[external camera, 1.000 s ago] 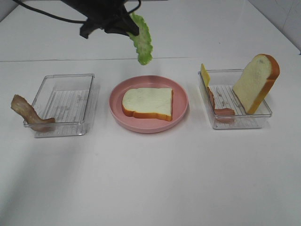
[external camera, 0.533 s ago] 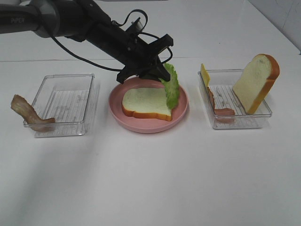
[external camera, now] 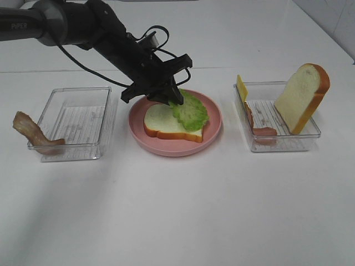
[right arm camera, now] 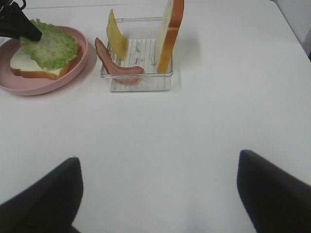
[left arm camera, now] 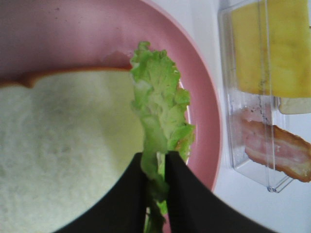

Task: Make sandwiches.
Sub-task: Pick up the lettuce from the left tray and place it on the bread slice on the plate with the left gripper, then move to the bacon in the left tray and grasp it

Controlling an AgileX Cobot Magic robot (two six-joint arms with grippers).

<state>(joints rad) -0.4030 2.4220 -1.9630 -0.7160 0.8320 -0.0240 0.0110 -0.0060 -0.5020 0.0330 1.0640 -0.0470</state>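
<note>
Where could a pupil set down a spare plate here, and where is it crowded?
Free: the broad table strip in front of the left tray, pink plate and right tray. Crowded: the plate, where the left pincer grips lettuce on bread, and inside the right tray.

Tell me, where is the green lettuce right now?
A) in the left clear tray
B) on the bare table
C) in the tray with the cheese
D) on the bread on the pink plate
D: the lettuce lies on the bread slice on the pink plate, its end pinched by the left end effector.
</note>
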